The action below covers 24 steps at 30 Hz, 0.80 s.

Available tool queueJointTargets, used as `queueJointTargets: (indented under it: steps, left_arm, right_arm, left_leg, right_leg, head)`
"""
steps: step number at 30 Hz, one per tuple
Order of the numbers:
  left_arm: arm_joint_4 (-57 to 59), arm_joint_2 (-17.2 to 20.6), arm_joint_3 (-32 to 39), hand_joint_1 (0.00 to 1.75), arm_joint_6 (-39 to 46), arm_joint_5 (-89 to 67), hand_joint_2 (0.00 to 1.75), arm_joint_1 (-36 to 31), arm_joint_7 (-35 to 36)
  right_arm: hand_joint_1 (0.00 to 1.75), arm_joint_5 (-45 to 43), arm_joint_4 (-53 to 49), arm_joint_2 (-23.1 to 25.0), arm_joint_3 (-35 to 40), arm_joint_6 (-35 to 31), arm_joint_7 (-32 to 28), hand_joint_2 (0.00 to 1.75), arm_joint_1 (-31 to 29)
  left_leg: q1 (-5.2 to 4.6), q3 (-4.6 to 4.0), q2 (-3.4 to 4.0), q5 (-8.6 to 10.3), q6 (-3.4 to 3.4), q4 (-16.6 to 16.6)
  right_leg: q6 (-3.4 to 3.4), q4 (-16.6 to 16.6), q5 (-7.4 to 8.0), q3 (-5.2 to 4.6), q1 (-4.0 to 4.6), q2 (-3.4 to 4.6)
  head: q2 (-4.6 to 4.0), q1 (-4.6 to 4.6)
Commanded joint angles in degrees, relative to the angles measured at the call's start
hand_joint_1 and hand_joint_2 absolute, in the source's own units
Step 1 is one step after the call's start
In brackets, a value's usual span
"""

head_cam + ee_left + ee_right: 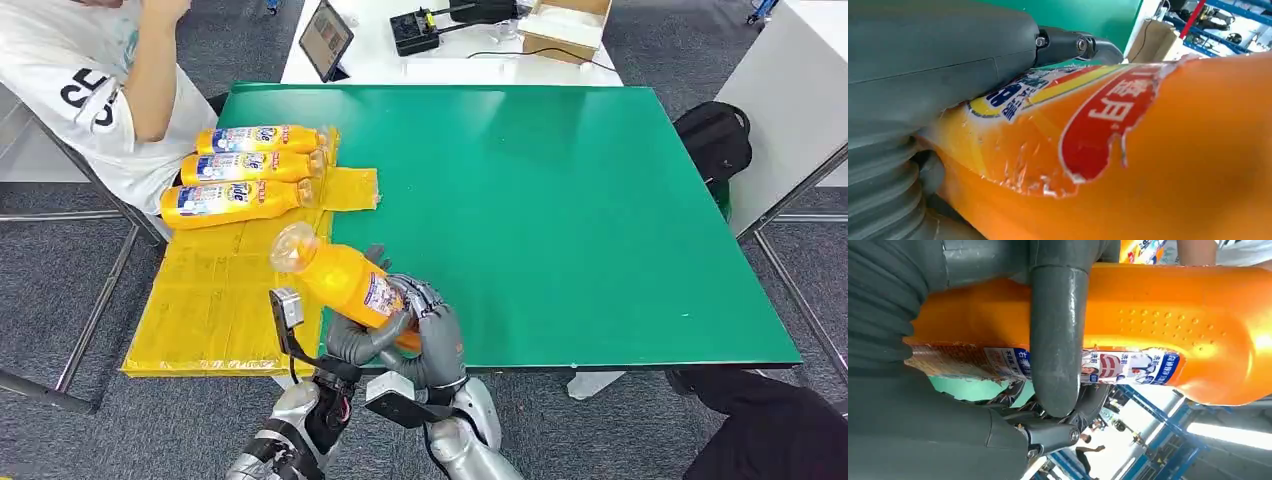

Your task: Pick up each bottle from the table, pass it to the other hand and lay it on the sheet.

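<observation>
Orange bottle (345,283) gripped by both left hand (358,338) and right hand (432,325) beside yellow sheet (215,300); probably light, rigid, slick plastic, best grasped mid-body

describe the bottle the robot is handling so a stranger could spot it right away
At the near edge of the green table, by the yellow sheet, both robot hands grip one orange bottle. Unlike the three lying on the sheet, it is lifted and tilted.

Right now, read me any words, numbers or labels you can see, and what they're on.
"88", probably, in blue on the label of the held bottle; its white Chinese characters are too creased.
Bottles on the sheet: labels too small.
Person's shirt: dark letters, cut off, unreadable.
</observation>
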Motion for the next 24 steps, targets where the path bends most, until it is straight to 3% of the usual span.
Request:
queueJointTargets:
  steps: [1, 5, 6, 7, 8, 13, 14, 15, 16, 17, 18, 24]
  left_arm:
    - [-1.0, -0.7, -2.5, 0.00, -2.3, 1.1, 1.75, -4.0, 0.2]
    - [-2.6, -0.7, -2.3, 0.00, -2.4, 1.7, 1.75, -3.3, 0.3]
    - [-3.3, -0.7, -2.1, 0.24, -2.2, 1.9, 1.75, -3.0, 0.1]
    - [-3.8, -0.7, -2.0, 1.48, -2.1, 2.1, 1.75, -2.9, 0.0]
    - [-4.1, -0.7, -2.0, 1.75, -2.2, 2.2, 1.75, -2.7, 0.1]
    - [-5.3, -0.7, -1.0, 1.75, -2.3, 3.4, 1.75, -2.2, 0.2]
    - [-5.6, -0.7, -1.0, 1.75, -2.3, 3.1, 1.75, -2.1, 0.4]
    - [-5.8, -0.7, -0.9, 1.75, -2.2, 2.8, 1.75, -2.1, 0.3]
    - [-5.9, -0.7, -0.9, 1.75, -2.1, 2.7, 1.75, -2.0, 0.3]
    - [-6.0, -0.7, -1.0, 1.75, -2.0, 2.6, 1.75, -2.0, 0.3]
    - [-6.1, -0.7, -0.9, 1.75, -1.8, 2.6, 1.75, -1.9, 0.3]
    - [-6.1, -0.7, 0.0, 1.75, -0.1, 1.4, 1.75, -1.9, 0.3]
  right_arm:
    - [1.75, 0.9, 8.3, 0.6, 5.5, 1.2, -0.1, 1.75, -1.7]
    - [1.75, 0.8, 8.5, 0.6, 5.6, 1.3, 0.0, 1.75, -1.8]
    - [1.75, 0.9, 8.7, 0.6, 5.6, 1.5, 0.2, 1.75, -1.8]
    - [1.75, 0.9, 8.9, 0.6, 5.6, 1.5, 0.2, 1.75, -1.9]
    - [1.75, 0.9, 9.0, 0.6, 5.7, 1.6, 0.2, 1.75, -1.9]
    - [1.73, 0.8, 9.7, 0.6, 5.6, 2.0, 0.6, 1.75, -2.0]
    - [1.33, 1.2, 10.1, 0.6, 5.6, 2.0, 0.8, 1.75, -2.1]
    - [0.23, 1.3, 10.3, 0.6, 5.5, 2.0, 1.0, 1.75, -2.1]
    - [0.00, 1.1, 10.3, 0.6, 5.5, 1.8, 1.1, 1.75, -2.1]
    - [0.00, 0.9, 10.3, 0.6, 5.5, 1.8, 1.2, 1.75, -2.1]
    - [0.00, 0.7, 10.3, 0.6, 5.5, 2.0, 1.4, 0.00, -2.1]
    - [0.00, -0.3, 9.5, 0.6, 4.7, 2.2, 1.6, 0.00, -1.8]
  left_leg:
    - [0.04, 0.17, -0.01, -0.10, 0.05, 0.0]
    - [0.03, 0.28, -0.04, -0.15, 0.05, 0.0]
    - [0.04, 0.17, -0.05, -0.10, 0.04, 0.0]
    - [0.04, 0.34, -0.06, -0.18, 0.06, 0.0]
    - [0.03, 0.22, -0.06, -0.12, 0.04, 0.0]
    - [0.04, 0.20, -0.04, -0.11, 0.04, 0.0]
    - [0.04, 0.35, -0.05, -0.18, 0.06, 0.0]
    - [0.03, 0.29, -0.06, -0.14, 0.06, 0.0]
    - [0.04, 0.15, -0.06, -0.07, 0.04, 0.0]
    - [0.04, 0.29, -0.08, -0.14, 0.05, 0.0]
    - [0.03, 0.19, -0.09, -0.09, 0.04, 0.0]
    - [0.06, 0.32, -0.07, -0.17, 0.05, 0.0]
  right_leg:
    - [-0.13, 0.0, -0.10, 0.19, 0.07, -0.06]
    - [-0.17, 0.0, -0.16, 0.31, 0.07, -0.10]
    - [-0.14, 0.0, -0.11, 0.21, 0.07, -0.09]
    - [-0.21, 0.0, -0.20, 0.38, 0.08, -0.13]
    - [-0.16, 0.0, -0.13, 0.26, 0.07, -0.10]
    - [-0.14, 0.0, -0.12, 0.23, 0.07, -0.10]
    - [-0.19, 0.0, -0.19, 0.39, 0.08, -0.12]
    - [-0.17, 0.0, -0.16, 0.33, 0.07, -0.12]
    - [-0.12, 0.0, -0.09, 0.19, 0.07, -0.11]
    - [-0.17, 0.0, -0.16, 0.34, 0.08, -0.14]
    - [-0.14, 0.0, -0.12, 0.24, 0.07, -0.13]
    - [-0.19, 0.0, -0.18, 0.37, 0.10, -0.14]
  head:
    - [0.00, 0.00]
    - [0.00, 0.00]
    - [0.00, 0.00]
    - [0.00, 0.00]
    - [0.00, 0.00]
    - [0.00, 0.02]
    - [0.00, 0.00]
    - [0.00, -0.02]
    - [0.00, 0.02]
    - [0.00, 0.00]
    - [0.00, 0.02]
    - [0.00, 0.02]
